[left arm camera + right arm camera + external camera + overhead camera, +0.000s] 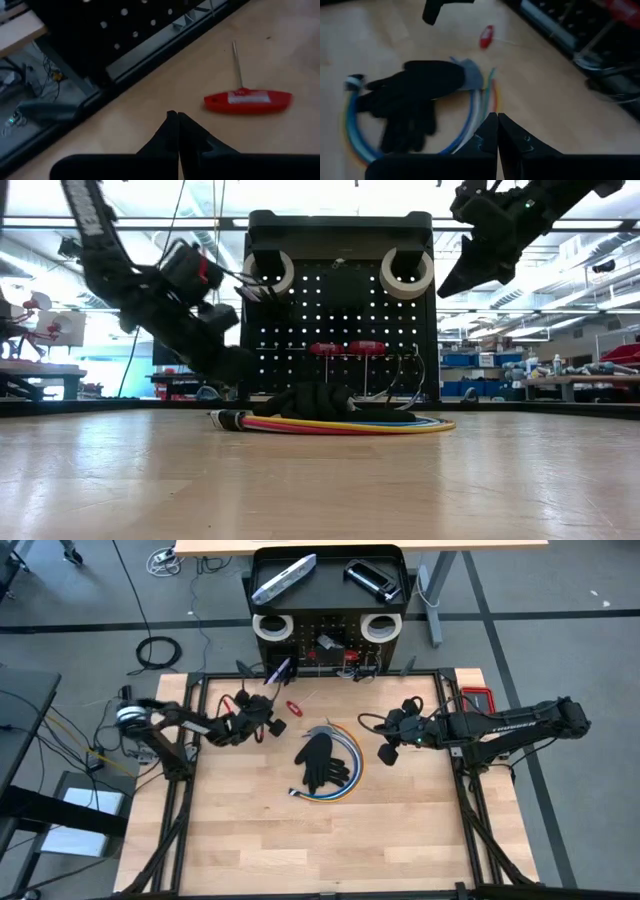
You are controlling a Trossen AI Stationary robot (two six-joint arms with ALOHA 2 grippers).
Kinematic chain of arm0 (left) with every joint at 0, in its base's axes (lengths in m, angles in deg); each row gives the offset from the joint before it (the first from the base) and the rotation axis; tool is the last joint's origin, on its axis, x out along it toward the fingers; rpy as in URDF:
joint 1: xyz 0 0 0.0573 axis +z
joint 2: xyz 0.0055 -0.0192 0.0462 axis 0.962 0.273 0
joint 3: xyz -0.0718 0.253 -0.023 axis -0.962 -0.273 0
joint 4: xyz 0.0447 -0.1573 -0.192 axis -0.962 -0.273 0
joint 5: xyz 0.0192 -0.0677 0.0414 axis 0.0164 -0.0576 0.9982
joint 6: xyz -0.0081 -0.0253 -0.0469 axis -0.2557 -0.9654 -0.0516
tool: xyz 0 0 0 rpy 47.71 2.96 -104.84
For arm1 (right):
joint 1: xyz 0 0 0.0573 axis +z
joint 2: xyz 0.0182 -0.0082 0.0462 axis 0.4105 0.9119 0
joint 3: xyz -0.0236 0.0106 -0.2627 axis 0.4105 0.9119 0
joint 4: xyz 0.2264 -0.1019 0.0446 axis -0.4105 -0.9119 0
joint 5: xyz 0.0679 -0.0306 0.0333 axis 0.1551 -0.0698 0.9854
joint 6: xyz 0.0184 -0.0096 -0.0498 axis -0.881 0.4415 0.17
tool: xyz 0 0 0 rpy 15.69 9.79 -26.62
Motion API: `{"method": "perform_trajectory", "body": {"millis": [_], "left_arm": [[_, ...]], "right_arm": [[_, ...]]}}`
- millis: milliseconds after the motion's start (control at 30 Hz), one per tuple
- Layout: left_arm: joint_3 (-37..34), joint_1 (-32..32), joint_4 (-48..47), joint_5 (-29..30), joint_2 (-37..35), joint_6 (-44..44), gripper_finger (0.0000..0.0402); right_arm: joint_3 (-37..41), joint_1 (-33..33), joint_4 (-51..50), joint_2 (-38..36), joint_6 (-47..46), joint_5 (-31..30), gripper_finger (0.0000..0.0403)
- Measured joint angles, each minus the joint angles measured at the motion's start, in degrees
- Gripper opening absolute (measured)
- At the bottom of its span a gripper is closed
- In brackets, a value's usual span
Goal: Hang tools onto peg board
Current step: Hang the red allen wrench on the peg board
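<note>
High view: a pale wooden plank tabletop is being framed by black rails, and the peg board, an upright black metal panel pierced by a grid of small round holes, is being shown at its far edge. Two white tape rolls are being carried near the board's upper corners, and small red-handled tools are being held lower on its face. On the board's shallow tray top, a silver-grey flat bar and a black clamp are lying apart.

The left gripper is being held low over the wood close to the board, its tapered dark fingers pressed together with nothing between them. Just beside it, a red T-handled hex key with a thin metal shaft is lying flat on the table.

The right gripper is being held well above the table on the other side, its fingers likewise closed on nothing. Between the two grippers, a soft black glove is being draped over a flat coil of multicoloured cables.
</note>
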Motion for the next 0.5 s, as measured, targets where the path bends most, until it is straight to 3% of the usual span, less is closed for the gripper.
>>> {"method": "perform_trajectory", "body": {"millis": [267, 500], "left_arm": [[5.6, 2.2, 13.0, -3.4, 16.3, 7.3, 0.0001], [11.7, 1.6, 13.6, -9.9, 23.0, 7.8, 0.0001]], "right_arm": [[0.0, -0.5, 2.1, 0.0, 1.7, -1.5, 0.0013], [0.0, -0.5, 3.4, 1.3, 1.7, -1.2, 0.0016]]}}
